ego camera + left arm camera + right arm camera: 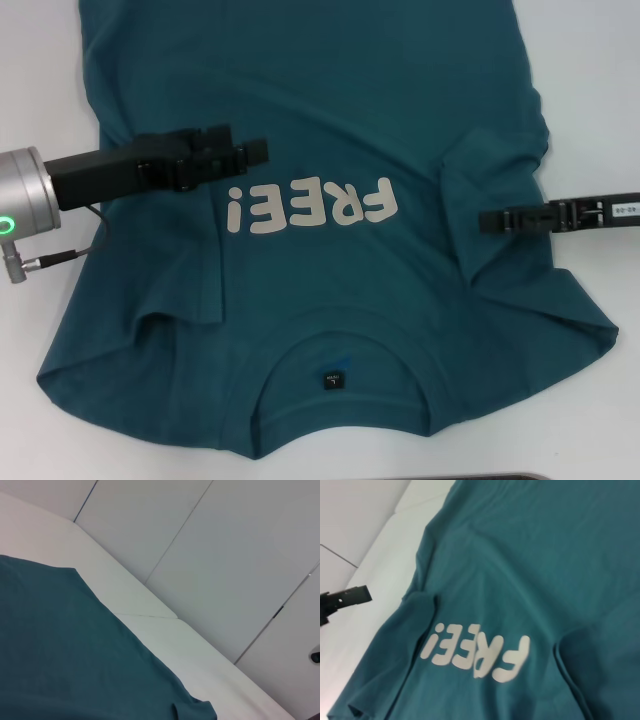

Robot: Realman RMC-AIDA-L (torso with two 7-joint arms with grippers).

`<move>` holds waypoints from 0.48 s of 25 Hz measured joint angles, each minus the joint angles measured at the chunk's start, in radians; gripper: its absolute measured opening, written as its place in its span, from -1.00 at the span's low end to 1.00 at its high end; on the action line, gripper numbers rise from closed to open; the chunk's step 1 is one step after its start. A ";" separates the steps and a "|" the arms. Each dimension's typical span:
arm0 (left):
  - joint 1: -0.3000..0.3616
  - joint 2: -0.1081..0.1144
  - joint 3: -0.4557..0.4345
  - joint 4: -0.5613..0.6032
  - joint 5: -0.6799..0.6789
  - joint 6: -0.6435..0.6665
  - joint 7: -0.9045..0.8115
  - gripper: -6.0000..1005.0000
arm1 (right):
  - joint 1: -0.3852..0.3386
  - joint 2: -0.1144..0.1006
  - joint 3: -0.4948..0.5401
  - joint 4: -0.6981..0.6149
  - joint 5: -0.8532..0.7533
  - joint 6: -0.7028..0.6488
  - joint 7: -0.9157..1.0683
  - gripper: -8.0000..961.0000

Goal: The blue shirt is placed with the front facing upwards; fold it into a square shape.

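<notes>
We see blue shirt (330,120) spread on white worktop (30,60), filling most of head view, lettering (310,207) up, collar (340,345) at lower centre. Both sleeves look turned in over chest; body not yet folded, so we judge task early, square far off. Left tool (245,152) at left-centre over shirt, right tool (495,220) at right-centre beside folded sleeve; left is open; whether right is open or closed, we cannot tell.

Bare surface (30,80) lies outward of the left tool (245,152); the blue shirt (330,100) spreads beneath both tools.
</notes>
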 joint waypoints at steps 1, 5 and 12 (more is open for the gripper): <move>0.000 0.000 0.000 0.000 0.000 0.000 0.000 0.63 | 0.007 0.003 0.000 0.003 0.000 -0.001 0.000 0.50; -0.001 0.002 0.000 0.000 0.001 -0.001 0.000 0.63 | 0.043 0.010 -0.012 0.031 0.001 -0.008 0.001 0.50; 0.002 0.004 0.001 0.000 0.002 -0.002 0.001 0.63 | 0.097 0.032 -0.025 0.049 0.009 -0.017 -0.013 0.51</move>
